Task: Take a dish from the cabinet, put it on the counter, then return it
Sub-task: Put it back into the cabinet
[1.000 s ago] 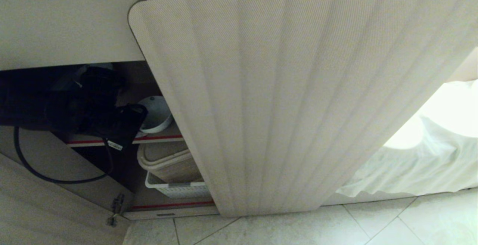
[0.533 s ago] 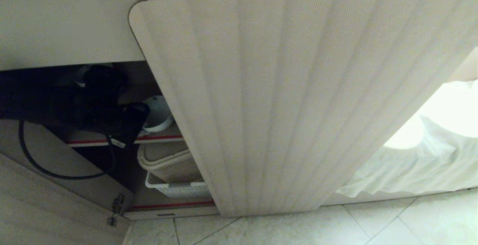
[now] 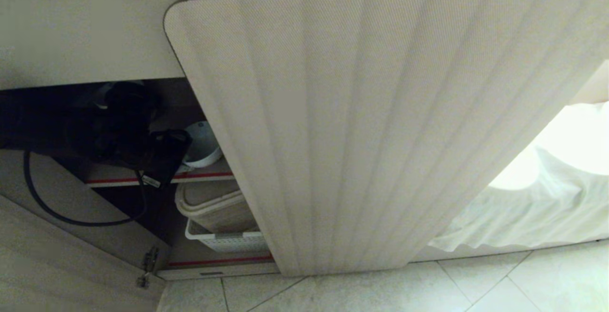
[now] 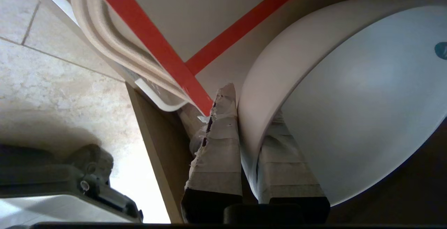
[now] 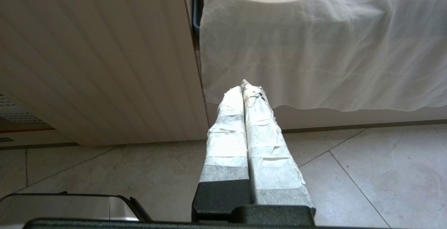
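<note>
White ceramic dish (image 4: 349, 93) on upper cabinet (image 3: 380, 126) shelf; our left gripper (image 4: 249, 117) pinches its rim, one finger inside, one outside, so we judge wall grip suits lifting deep bowl; right gripper (image 5: 246, 89) pressed together, idle outside cabinet door.

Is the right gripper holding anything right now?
No, the right gripper hangs shut and empty above the floor tiles, in front of the white cloth.
</note>
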### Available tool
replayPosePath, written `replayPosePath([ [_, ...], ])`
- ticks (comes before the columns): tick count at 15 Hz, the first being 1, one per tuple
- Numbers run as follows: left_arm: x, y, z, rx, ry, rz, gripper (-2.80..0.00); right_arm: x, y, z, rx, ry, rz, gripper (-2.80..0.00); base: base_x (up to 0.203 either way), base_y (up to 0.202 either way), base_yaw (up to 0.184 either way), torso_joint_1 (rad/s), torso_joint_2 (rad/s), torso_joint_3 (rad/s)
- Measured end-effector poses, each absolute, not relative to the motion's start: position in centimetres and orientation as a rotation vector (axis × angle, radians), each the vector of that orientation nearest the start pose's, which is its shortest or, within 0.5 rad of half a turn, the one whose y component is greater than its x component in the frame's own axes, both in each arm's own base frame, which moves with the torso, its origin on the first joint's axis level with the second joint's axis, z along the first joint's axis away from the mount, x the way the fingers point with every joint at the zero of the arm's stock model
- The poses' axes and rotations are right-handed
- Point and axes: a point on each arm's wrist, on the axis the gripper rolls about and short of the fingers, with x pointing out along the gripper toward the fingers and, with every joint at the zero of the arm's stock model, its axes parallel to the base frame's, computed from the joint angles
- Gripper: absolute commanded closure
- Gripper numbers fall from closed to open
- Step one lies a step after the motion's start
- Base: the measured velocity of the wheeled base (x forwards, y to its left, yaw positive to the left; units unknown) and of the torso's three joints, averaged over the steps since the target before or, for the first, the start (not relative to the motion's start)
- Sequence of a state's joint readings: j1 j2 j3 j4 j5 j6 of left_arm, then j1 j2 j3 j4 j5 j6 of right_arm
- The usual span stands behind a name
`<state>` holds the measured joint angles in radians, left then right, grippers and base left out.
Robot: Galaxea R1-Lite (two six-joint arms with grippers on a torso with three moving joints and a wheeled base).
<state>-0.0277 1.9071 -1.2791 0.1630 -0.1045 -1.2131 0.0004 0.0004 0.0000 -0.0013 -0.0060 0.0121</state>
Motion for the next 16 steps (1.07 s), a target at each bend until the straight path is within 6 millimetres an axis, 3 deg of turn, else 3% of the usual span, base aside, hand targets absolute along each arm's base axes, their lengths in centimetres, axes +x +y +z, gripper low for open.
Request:
replayPosePath([
  [16, 37.1, -0.6, 18.1, -1.182, 0.798, 0.376, 0.0, -2.3, 0.0, 7.6, 0.012, -0.001, -0.006, 0.0, 0.0, 0.0, 0.0, 0.0, 0.0, 0.0],
])
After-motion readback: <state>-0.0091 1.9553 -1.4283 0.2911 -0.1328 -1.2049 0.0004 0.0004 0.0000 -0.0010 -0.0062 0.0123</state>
